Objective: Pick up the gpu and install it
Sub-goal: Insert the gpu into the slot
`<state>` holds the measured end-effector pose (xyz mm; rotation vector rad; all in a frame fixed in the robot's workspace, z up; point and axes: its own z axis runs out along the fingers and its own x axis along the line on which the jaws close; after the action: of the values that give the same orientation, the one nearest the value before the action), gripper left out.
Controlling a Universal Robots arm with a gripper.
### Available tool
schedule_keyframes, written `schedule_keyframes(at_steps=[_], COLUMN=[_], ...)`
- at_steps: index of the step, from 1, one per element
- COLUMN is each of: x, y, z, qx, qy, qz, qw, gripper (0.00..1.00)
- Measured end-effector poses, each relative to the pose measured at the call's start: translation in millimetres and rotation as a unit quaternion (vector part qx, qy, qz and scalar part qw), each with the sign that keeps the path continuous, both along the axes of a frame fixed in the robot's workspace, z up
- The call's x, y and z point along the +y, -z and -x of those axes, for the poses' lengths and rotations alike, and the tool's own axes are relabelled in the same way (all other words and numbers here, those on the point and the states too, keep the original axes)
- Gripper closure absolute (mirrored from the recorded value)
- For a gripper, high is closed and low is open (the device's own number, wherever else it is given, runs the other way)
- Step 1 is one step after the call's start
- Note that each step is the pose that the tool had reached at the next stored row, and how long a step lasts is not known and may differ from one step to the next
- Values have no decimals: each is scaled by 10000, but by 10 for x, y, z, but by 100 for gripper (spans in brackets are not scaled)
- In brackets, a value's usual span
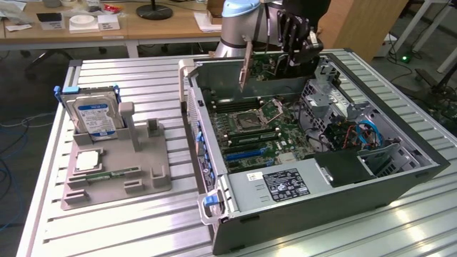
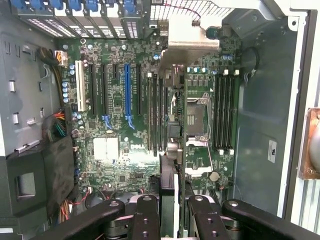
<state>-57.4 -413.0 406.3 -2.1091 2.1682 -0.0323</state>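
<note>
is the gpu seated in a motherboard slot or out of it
Out. The gpu hangs on edge in the gripper, bracket pointing down, above the motherboard in the open case; it is not in any slot.

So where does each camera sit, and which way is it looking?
Exterior view: off the arm, high beside the table, looking down at the open computer case; shows the arm and the claw holding the gpu.
Wrist view: on the wrist, looking into the case at the motherboard; shows the claw's fingers.
Shared: gpu, claw, motherboard.
</note>
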Motion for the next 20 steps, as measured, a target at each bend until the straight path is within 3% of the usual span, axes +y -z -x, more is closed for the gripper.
schedule_keyframes(at_steps=[10, 13, 20], x=[-13, -60, -98], y=[11, 20, 23], z=[40, 74, 81], qx=[5, 7, 6], qy=[0, 0, 1], qz=[-1, 0, 4], qw=[10000, 10000, 10000], gripper=[73, 73, 73])
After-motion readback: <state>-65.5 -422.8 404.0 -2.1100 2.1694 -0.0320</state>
